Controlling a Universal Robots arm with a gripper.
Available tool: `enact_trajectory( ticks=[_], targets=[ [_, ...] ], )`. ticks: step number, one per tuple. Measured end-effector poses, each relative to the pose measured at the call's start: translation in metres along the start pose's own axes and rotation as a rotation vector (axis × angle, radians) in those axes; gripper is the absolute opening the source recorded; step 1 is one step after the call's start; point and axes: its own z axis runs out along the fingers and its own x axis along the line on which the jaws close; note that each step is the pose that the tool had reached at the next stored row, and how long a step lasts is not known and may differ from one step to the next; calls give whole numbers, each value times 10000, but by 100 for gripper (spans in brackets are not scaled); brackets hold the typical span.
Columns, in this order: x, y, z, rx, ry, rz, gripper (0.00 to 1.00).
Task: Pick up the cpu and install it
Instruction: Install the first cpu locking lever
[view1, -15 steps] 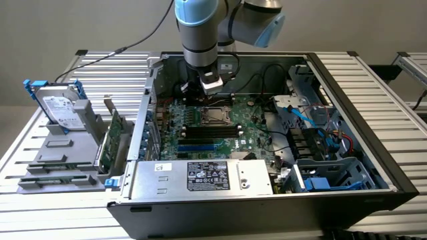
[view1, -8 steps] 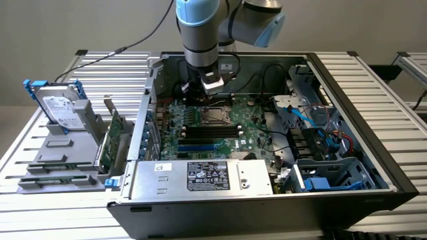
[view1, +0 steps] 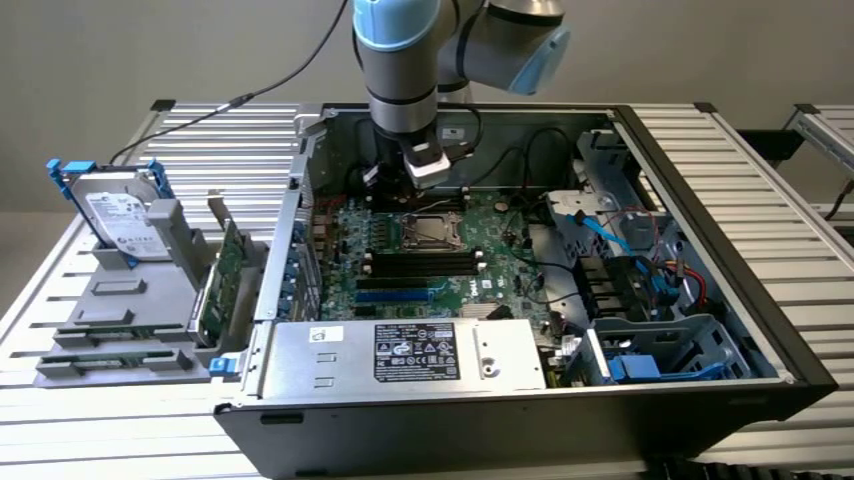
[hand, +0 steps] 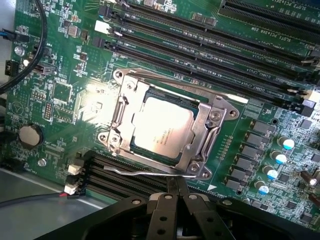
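Gripper (hand: 176, 189), closed and empty, hangs beside socketed cpu (hand: 162, 131) flanked by memory slots (hand: 200, 54).

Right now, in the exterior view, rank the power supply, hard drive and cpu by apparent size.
1. power supply, largest, though it is also nearest the camera
2. hard drive
3. cpu, smallest by far
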Motion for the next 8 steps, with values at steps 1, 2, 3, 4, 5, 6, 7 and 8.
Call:
enact_trajectory(
  ticks=[1, 2, 3, 4, 5, 6, 7, 8],
  targets=[
    [0, -1, -1, 2, -19, -100, 11],
    [0, -1, -2, 4, -39, -197, 11],
    [0, -1, -3, 7, -55, -278, 11],
    [0, -2, -3, 12, -66, -339, 11],
    [0, -3, -4, 18, -78, -400, 11],
    [1, -4, -3, 26, -87, -455, 11],
    [1, -4, -3, 33, -96, -511, 11],
    [1, -5, -3, 42, -104, -571, 11]
  ],
)
